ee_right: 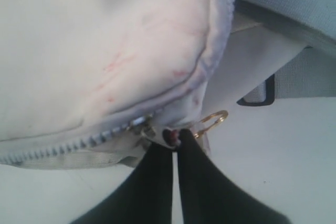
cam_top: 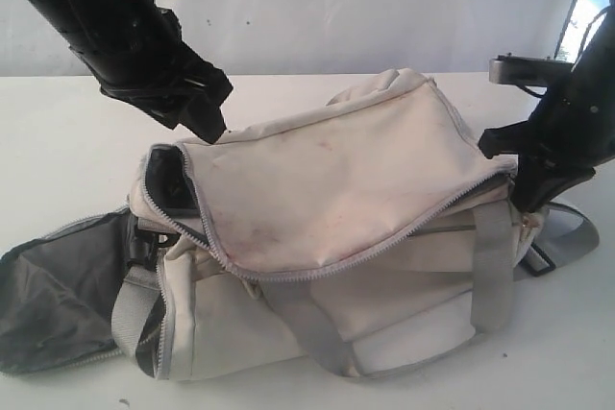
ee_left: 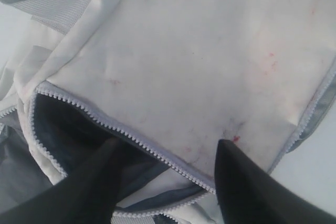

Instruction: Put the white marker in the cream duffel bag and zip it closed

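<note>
Exterior view, upper left: the left tool point(cam_top: 213, 124) hangs over the open corner of the cream duffel bag point(cam_top: 336, 175). The bag sprawls across the middle of the white table point(cam_top: 58, 141), with its grey-lined end pocket point(cam_top: 53, 300) flopped open at lower left. Left wrist view: fingers point(ee_left: 231, 182) spread apart, one over the dark mouth, one over the stained flap, gripping nothing. Over at the right edge, the right tool point(cam_top: 527, 201) sits at the bag's far end. Right wrist view shows its tips pressed together, pinching the zipper pull point(ee_right: 169, 136) beside a small gold clip point(ee_right: 212, 121).
</note>
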